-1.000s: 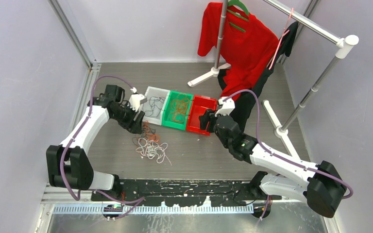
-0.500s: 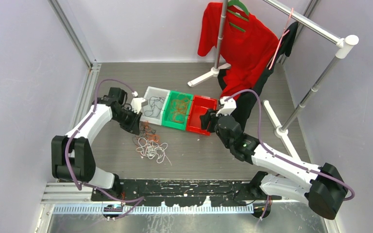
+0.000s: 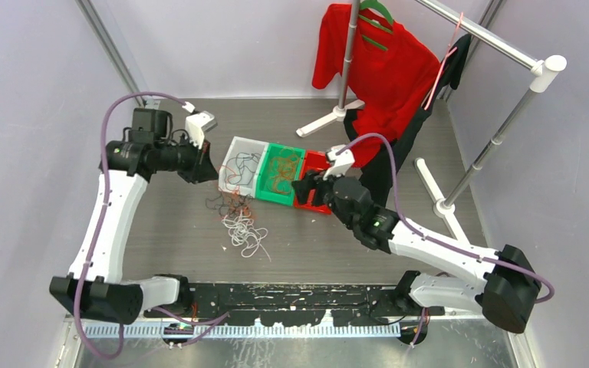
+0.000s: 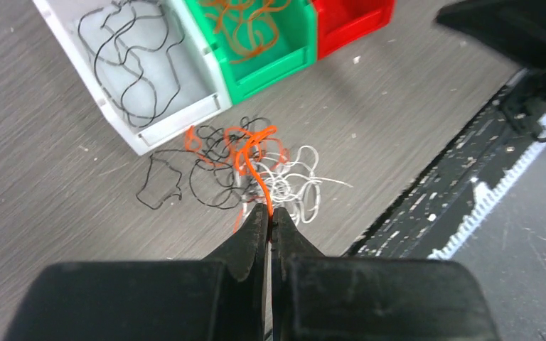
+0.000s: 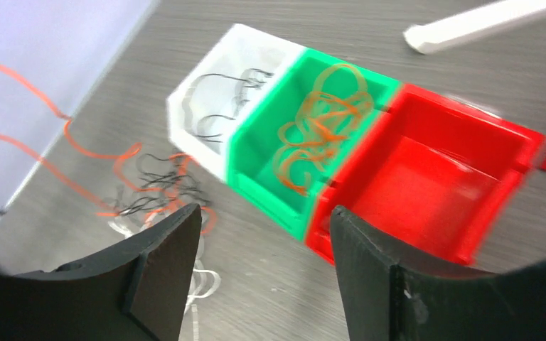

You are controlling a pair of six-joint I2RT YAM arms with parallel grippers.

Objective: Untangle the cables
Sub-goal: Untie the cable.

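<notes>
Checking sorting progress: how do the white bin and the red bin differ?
The white bin holds black cables; the red bin shows none. The white bin ends the row beside the tangle; the red bin sits at the other end. Both are open-topped and flank the green bin.

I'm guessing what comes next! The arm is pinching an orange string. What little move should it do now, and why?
Probably lift the left gripper slightly higher: it is shut on the orange cable, whose lower end is looped among the black cables and white cables on the table, so a gentle pull may slide it free.
</notes>
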